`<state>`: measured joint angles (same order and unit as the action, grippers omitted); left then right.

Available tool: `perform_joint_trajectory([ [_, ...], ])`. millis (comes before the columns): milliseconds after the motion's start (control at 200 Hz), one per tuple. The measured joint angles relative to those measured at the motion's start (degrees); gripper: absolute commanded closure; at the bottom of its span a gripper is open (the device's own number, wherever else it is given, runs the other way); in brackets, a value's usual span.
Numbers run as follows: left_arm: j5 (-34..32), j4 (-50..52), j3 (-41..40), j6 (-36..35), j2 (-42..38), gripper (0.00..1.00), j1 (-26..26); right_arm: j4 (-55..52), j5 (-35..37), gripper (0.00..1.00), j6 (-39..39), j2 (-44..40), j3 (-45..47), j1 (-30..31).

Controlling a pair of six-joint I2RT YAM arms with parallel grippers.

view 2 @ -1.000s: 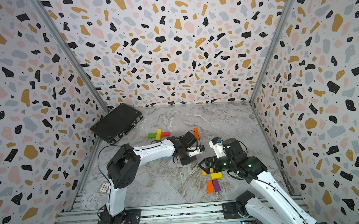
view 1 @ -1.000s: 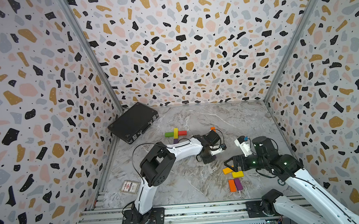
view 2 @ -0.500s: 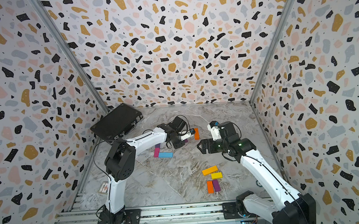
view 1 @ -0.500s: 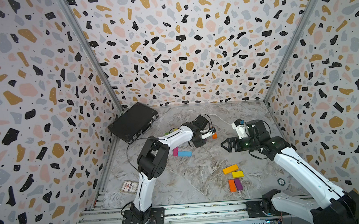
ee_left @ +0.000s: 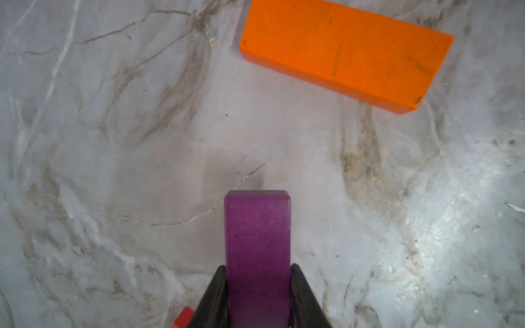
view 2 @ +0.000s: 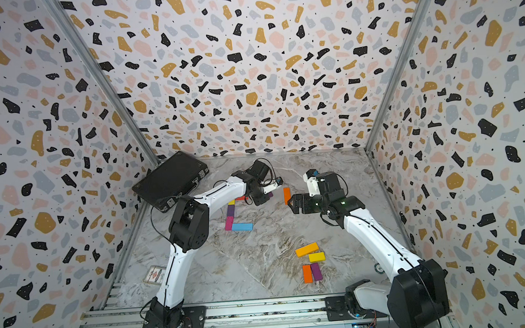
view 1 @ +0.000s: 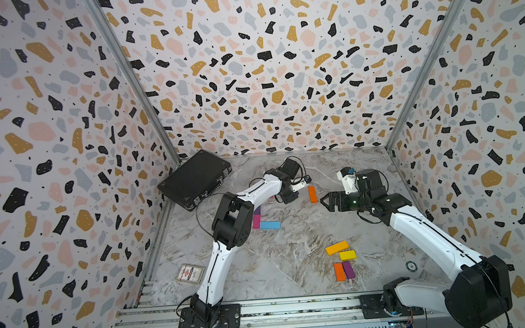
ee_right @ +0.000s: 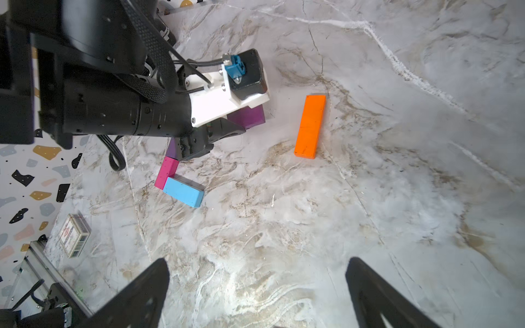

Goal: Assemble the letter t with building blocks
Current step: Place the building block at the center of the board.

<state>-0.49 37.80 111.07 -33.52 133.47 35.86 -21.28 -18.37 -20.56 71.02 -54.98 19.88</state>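
Observation:
My left gripper [ee_left: 258, 269] is shut on a purple block [ee_left: 257, 241] and holds it low over the marble, just right of the built line. That line shows in a top view: red [view 2: 240, 198], yellow [view 2: 231, 201], purple [view 2: 230, 210], pink [view 2: 228, 223] and blue [view 2: 242, 227] blocks, partly hidden by the left arm. An orange block [view 1: 312, 194] lies flat between the two grippers. My right gripper [view 1: 324, 200] stands open and empty just right of it, its fingers [ee_right: 147, 286] wide apart. Several more blocks, among them orange-yellow [view 1: 337, 247], yellow [view 1: 347, 255] and purple [view 1: 348, 269], lie front right.
A black case [view 1: 195, 183] leans in the back left corner. A small card box [view 1: 190, 273] lies front left by the rail. A round token [view 1: 410, 266] sits beside the right arm. Patterned walls close in three sides.
My left gripper has drawn back and leftward with the purple block, now just right of the built line. My right gripper has left the front blocks and moved back toward the orange block.

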Motion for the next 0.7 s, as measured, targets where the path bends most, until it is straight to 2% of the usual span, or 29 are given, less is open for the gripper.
perform_joint_trajectory([
  [220, 0.68, 1.11, 2.47, -0.26, 2.91, 0.77, 0.17, 0.81, -0.96, 0.01, 0.28, 1.55, 0.0, -0.68],
  [536, 3.1, 1.6, 4.46, -0.55, 3.23, 0.63, 0.55, 1.57, -2.34, 0.01, 0.33, 2.16, 0.0, -1.62],
  [701, 3.63, 1.53, 5.62, -1.25, 3.96, 0.62, 1.81, 1.62, -3.02, 0.01, 0.46, 2.16, 0.04, -1.97],
])
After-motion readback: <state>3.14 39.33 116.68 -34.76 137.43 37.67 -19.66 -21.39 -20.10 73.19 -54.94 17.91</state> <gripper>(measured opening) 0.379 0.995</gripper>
